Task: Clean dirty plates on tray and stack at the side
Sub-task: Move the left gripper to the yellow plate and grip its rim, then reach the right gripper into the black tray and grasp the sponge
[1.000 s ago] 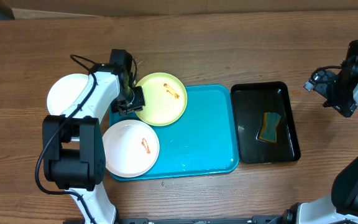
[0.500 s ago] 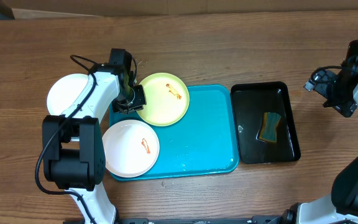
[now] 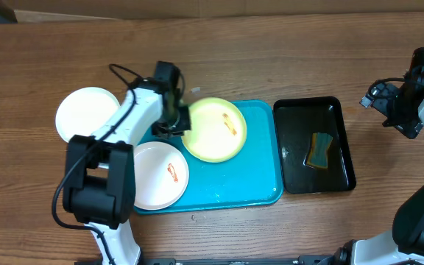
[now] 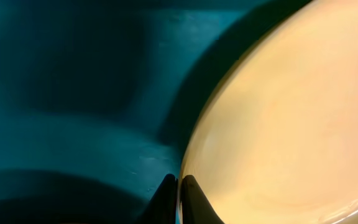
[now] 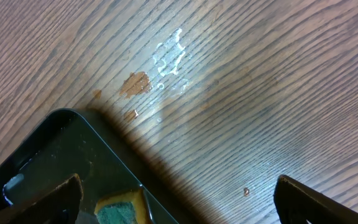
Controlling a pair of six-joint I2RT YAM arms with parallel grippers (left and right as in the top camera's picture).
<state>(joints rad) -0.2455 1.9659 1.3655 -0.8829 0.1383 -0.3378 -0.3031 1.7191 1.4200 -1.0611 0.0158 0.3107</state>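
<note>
The turquoise tray (image 3: 249,165) lies mid-table. My left gripper (image 3: 180,121) is shut on the left rim of the pale yellow-green plate (image 3: 216,132), which has an orange smear and sits over the tray's upper middle. In the left wrist view my left gripper's fingers (image 4: 179,193) pinch the yellow-green plate's edge (image 4: 278,124) above the tray (image 4: 73,93). A white plate (image 3: 157,175) with an orange smear rests on the tray's lower left. Another white plate (image 3: 85,114) lies on the table left of the tray. My right gripper (image 3: 396,110) is open and empty, above the table at the far right.
A narrow black tray (image 3: 341,158) right of the turquoise tray holds a green-and-yellow sponge (image 3: 319,149). The right wrist view shows the black tray's corner (image 5: 55,155), the sponge (image 5: 120,211), and a wet patch with brown spots (image 5: 135,84) on the wooden table.
My left gripper has moved right with the yellow-green plate, carrying it from the tray's upper-left corner toward the upper middle. The right arm has not moved.
</note>
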